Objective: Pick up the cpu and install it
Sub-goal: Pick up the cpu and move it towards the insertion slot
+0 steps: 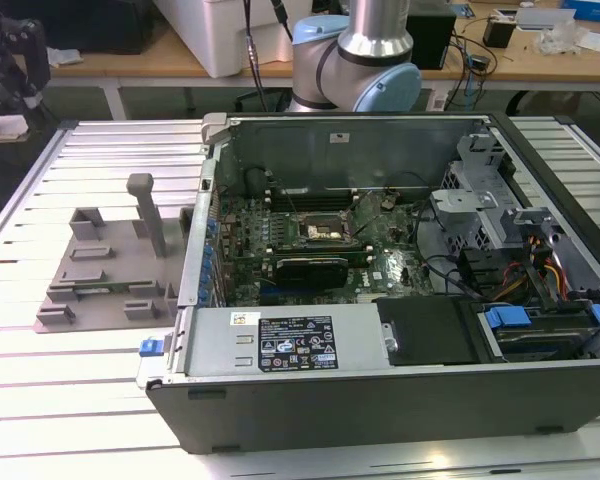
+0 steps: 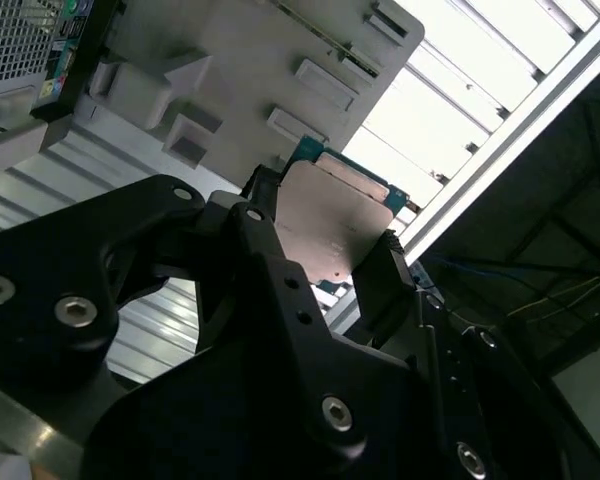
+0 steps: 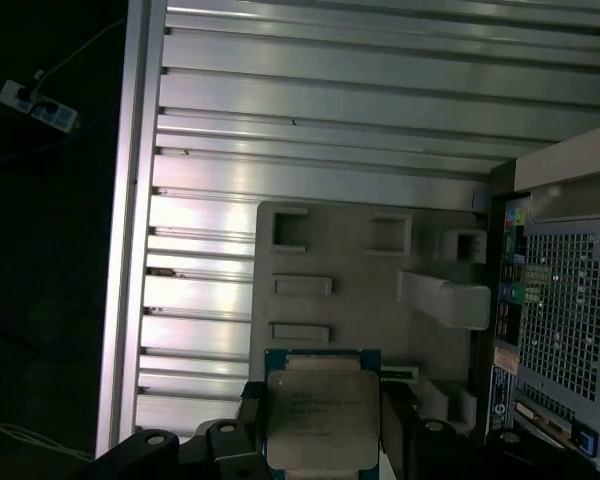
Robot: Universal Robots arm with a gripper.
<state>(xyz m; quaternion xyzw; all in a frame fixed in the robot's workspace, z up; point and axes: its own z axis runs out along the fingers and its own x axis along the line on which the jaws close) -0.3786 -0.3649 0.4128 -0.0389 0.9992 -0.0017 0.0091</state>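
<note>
In the exterior view, an open computer case (image 1: 380, 405) sits on the slatted counter (image 1: 80, 420), with a grey tray (image 1: 92, 285) beside it. In the second wrist view, the end effector (image 2: 323, 232) clamps the cpu (image 2: 330, 205) by its edges. In the first wrist view, the held cpu (image 3: 322, 410) has the tray (image 3: 360, 290) behind it.

We've got the dark metal computer case (image 1: 380, 405), lid off, on the silver slatted aluminium table (image 1: 80, 400), in the exterior view. At nine o'clock from it, just beside its wall, the grey plastic tray (image 1: 90, 270) lies on that table. At twelve o'clock, behind the case, stands the grey robot arm (image 1: 365, 60). Inside, the green motherboard (image 1: 280, 235) has the black square socket frame (image 1: 325, 232) at its middle and the silver power supply box (image 1: 280, 340) at six o'clock. In both wrist views the black gripper (image 3: 323, 440) clamps the silvery square cpu (image 3: 318, 405) above the tray.
</note>
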